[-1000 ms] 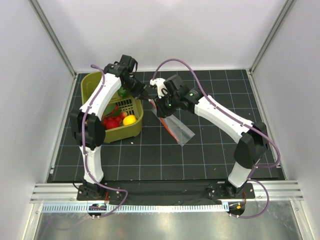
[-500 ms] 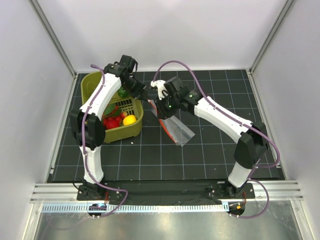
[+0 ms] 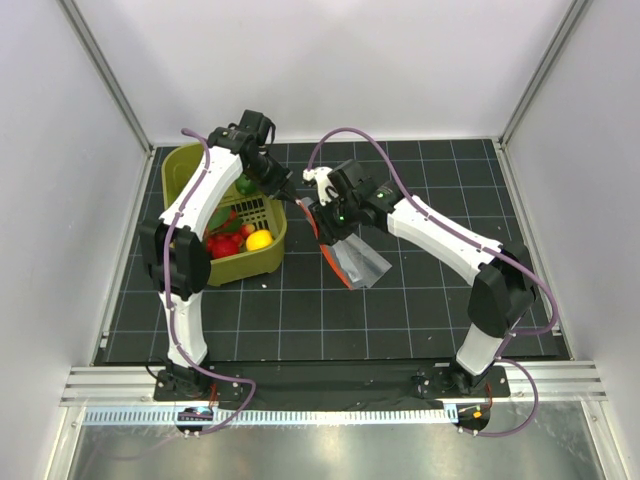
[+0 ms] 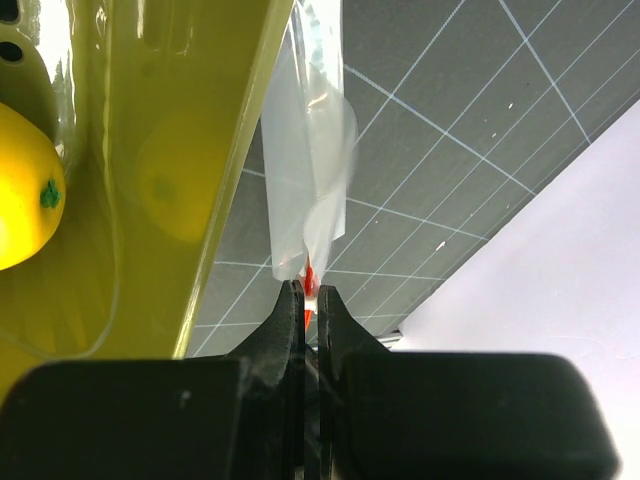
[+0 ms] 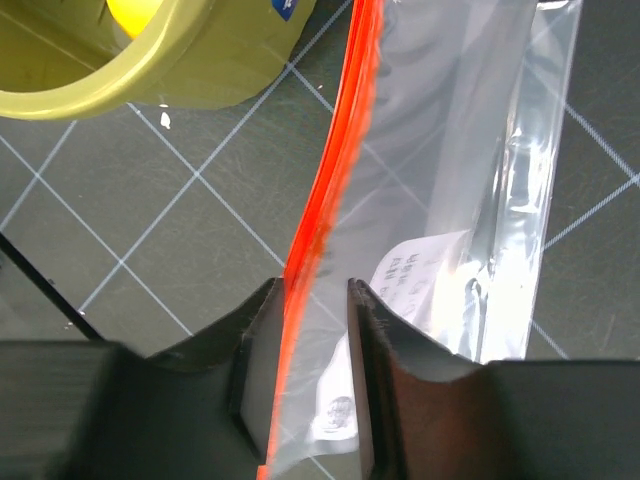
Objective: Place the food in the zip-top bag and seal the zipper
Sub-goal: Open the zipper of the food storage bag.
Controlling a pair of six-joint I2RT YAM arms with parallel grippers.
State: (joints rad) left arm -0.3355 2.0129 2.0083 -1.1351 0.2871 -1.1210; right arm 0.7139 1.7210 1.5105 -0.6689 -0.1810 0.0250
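The zip-top bag (image 3: pixel 352 258) sat in the middle of the black gridded mat (image 3: pixel 440 310). Its mouth end was raised between the two grippers and its far end slanted down toward the mat. From above it was hard to tell whether that lower end touched the mat. The olive-green basket (image 3: pixel 200 165) stood just left of the bag. In the left wrist view, the basket's outer wall (image 4: pixel 190 150) ran right alongside the clear film (image 4: pixel 315 150), leaving only a thin strip of mat between them. The food (image 3: pixel 240 240) lay in the basket, with the yellow ball (image 3: pixel 260 240) against the near right wall. To the right of the bag and toward the arm bases, the grid ran unbroken to the white enclosure walls (image 3: pixel 590 200).

The left arm rose steeply from its base, folded at the elbow over the basket's near left side and reached across the basket. The left gripper (image 3: pixel 285 190) was beyond the basket's right rim. Its fingers (image 4: pixel 290 320) were pinched tight on a corner of the bag, where a bit of red-orange showed.

The right arm stretched low and leftward across the mat, and the right gripper (image 3: pixel 318 215) was at the bag's mouth. Its fingers (image 5: pixel 375 340) stood apart on either side of the zipper (image 5: pixel 335 170). The strip ran close to one finger, and a gap of clear film lay before the other.
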